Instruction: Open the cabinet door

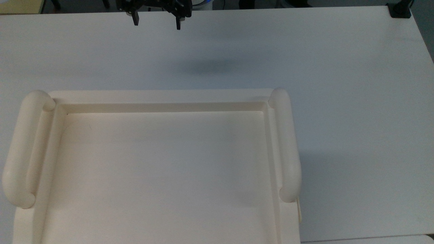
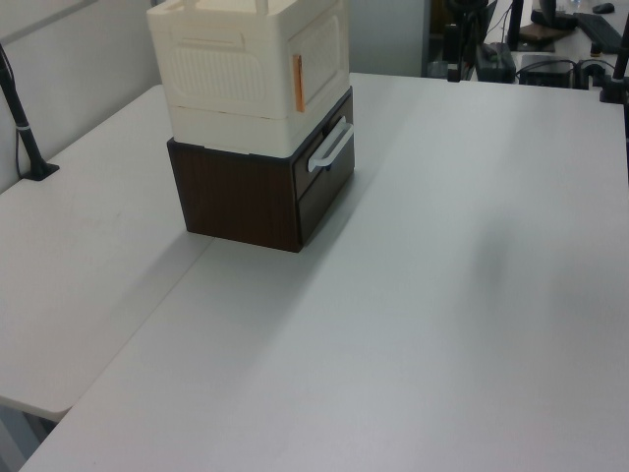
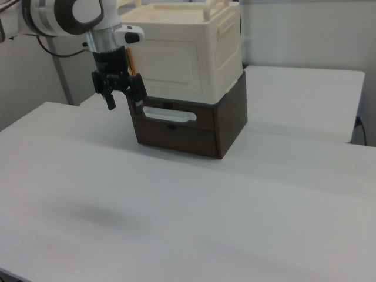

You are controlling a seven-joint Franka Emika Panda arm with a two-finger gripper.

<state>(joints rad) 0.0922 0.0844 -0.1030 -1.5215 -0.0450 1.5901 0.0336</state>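
Item: gripper [image 3: 122,98], fingers spread, empty, hanging clear above the table [image 3: 176,200]. Cabinet [image 3: 188,56]: cream unit stacked on a dark drawer base [image 3: 191,129], behind the gripper in the right view. Cabinet door [image 3: 167,61]: closed front panel facing the gripper, likely for a frontal approach.

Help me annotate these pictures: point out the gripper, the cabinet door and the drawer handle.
gripper [image 3: 125,97]: right view, gap between its open fingertips.
cabinet door [image 3: 170,60]: right view, middle of the front panel.
drawer handle [image 3: 169,114]: right view, middle of the white bar.
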